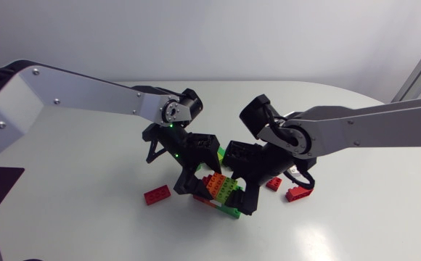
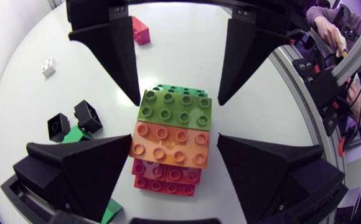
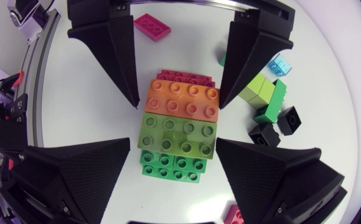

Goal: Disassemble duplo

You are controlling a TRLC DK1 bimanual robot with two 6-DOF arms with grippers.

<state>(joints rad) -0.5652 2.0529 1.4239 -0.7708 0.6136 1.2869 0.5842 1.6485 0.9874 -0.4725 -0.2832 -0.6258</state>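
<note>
Duplo stack [image 1: 221,190] at lower centre of the counter [image 1: 87,217], 2 pincers around it.
Head view: left pincer [image 1: 196,177] and right pincer [image 1: 243,185] flank it. Left wrist view: olive-green and orange 8-stud bricks adjoin, red past the orange. Right wrist view: bright green under olive. Neither pincer grips the stack.

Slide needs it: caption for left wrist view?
Matte black left gripper and right gripper bracket a green-orange-red plastic brick stack.

A white table [image 1: 87,217] carries a duplo stack [image 1: 221,190] of green, orange and red layers. Left of the stack lies a flat red brick [image 1: 157,194]. To its right are a small red brick [image 1: 274,183] and a larger red brick [image 1: 295,193], and behind it a green brick [image 1: 232,154]. Black cubes [image 2: 88,115] sit near the stack, with a white brick [image 2: 48,66] farther off.
</note>
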